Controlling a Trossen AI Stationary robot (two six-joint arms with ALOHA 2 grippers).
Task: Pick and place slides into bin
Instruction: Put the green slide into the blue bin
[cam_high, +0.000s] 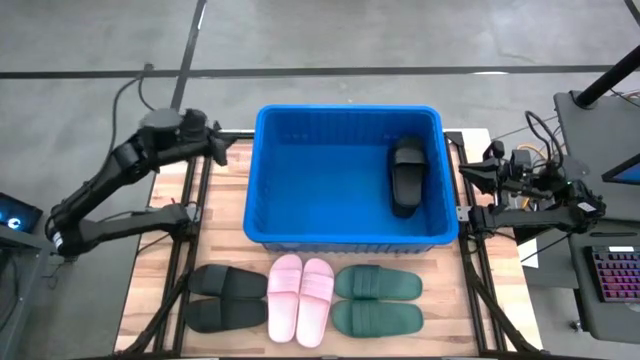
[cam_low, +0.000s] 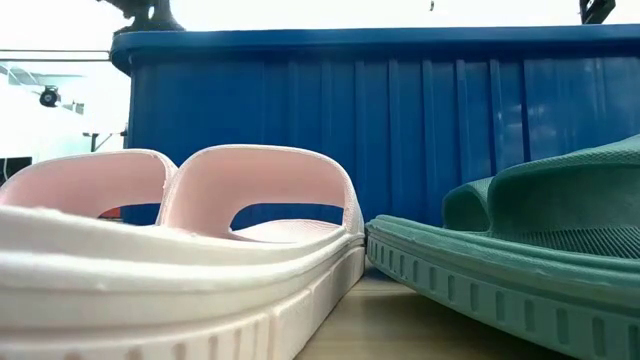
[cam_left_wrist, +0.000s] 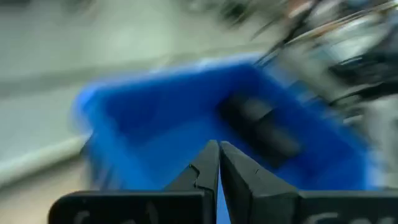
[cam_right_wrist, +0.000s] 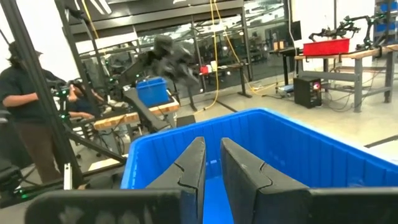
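Left gripper pinched together, empty, by bin left-far corner. Spread claw first, then drop onto black slides strap, near-left.

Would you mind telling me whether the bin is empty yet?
Not empty: the high view shows one black slide lying inside the bin, near its right wall.

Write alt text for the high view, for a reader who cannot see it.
Seen from above, a blue bin sits mid-table with black slides inside near its right wall. In front of it lie three pairs in a row: black, pink and green. The left gripper hangs shut by the bin's left rim; the right gripper waits at its right edge.
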